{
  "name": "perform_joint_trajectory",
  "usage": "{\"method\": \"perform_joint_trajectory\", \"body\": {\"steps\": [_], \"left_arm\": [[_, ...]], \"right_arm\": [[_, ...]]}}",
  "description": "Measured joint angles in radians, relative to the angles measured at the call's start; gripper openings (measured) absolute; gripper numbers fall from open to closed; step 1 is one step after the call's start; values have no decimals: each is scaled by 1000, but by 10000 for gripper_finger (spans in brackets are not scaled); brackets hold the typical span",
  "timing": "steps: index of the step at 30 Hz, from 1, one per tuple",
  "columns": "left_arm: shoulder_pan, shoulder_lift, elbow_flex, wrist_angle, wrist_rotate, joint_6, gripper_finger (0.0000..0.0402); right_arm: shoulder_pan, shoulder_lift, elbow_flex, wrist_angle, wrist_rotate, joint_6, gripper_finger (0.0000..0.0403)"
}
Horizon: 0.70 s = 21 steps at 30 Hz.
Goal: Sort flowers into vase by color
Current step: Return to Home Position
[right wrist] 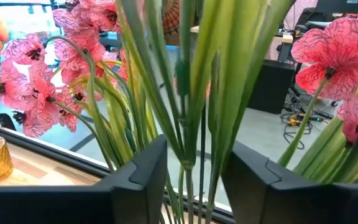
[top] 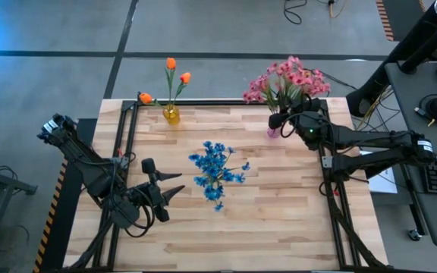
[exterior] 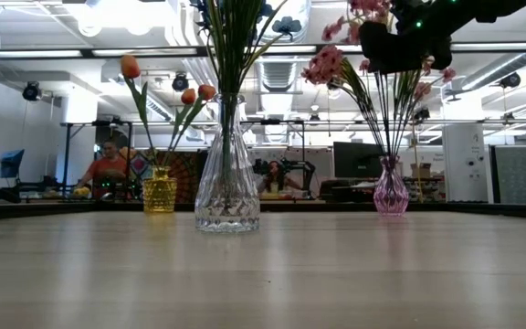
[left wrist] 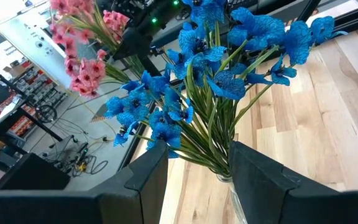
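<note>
Standing sorted by colour on the wooden surface [top: 279, 216], the blue flowers [top: 217, 173] filled the transparent vase [exterior: 226, 187] at the middle; the orange tulips [top: 171, 64] rose from the yellow vase [top: 171, 114] at the far edge, left of centre; the pink flowers [top: 287, 80] stood in the pink vase [exterior: 391, 194] at the far right. The right pincer [right wrist: 194, 149], fingers apart, sat among the green stalks [right wrist: 188, 74] above the pink vase, with stalks running through the gap and blossoms crowding both sides; contact could not be told. The left pincer [top: 179, 183], likewise spread and holding nothing, pointed from the front left at the blue flowers, which stood near and directly ahead; one tulip hung low by the far left corner. Beyond, a person [exterior: 108, 166] in an orange top sat in the room.
</note>
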Motion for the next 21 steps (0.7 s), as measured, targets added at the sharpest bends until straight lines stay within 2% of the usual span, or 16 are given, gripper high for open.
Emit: {"method": "perform_joint_trajectory", "body": {"steps": [10,16,21], "left_arm": [[0,0,0,1,0,0,154],[0,0,0,1,0,0,154],[0,0,0,1,0,0,154]], "right_arm": [[24,-19,13,-28,-3,2,175],[35,-24,57,-189,-3,65,199],[46,-29,87,-253,-4,83,212]]}}
